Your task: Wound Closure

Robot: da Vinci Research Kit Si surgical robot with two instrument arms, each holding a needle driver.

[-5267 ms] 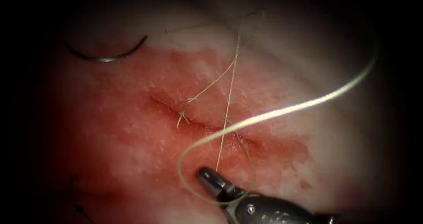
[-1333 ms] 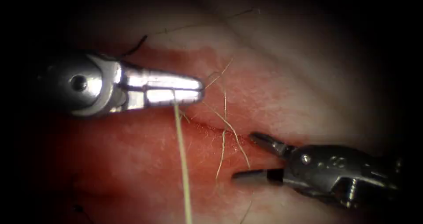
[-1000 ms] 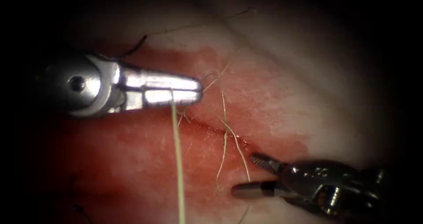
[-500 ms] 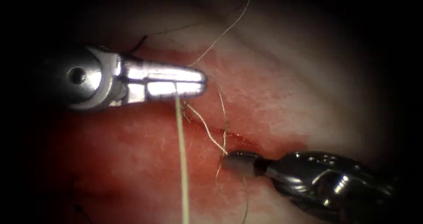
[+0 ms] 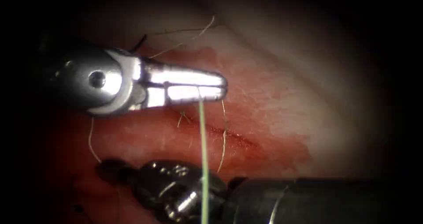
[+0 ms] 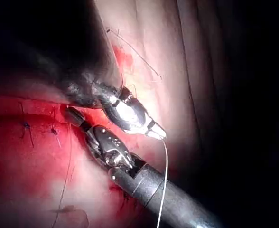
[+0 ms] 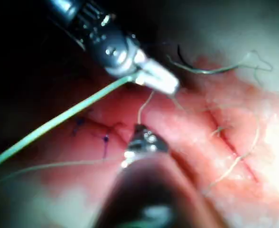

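My left tool (image 5: 224,86) lies above the cut (image 5: 229,135), its jaws shut on the thick pale thread (image 5: 202,153), which hangs straight down from them. My right tool (image 5: 105,169) reaches in low from the right, with its tip left of the cut. Its jaws are shut on a thin thread strand (image 5: 90,140) that curves up from them. The curved needle (image 5: 139,42) rests on the tissue (image 5: 282,118) at upper left, free of both tools and mostly hidden behind the left tool. The right wrist view has the right tool (image 7: 142,137) under the left tool (image 7: 165,85).
Loose thin thread ends (image 5: 224,131) cross the cut beside a small knot (image 5: 180,116). Older blue stitches (image 7: 104,138) sit in the red-stained tissue to the left. The right tool's shaft (image 5: 317,199) spans the lower edge.
The right tool's open jaws shut on a thin strand beside the cut, then swept left under the left tool, drawing it along. The left tool shifted slightly right, still holding the thick thread.
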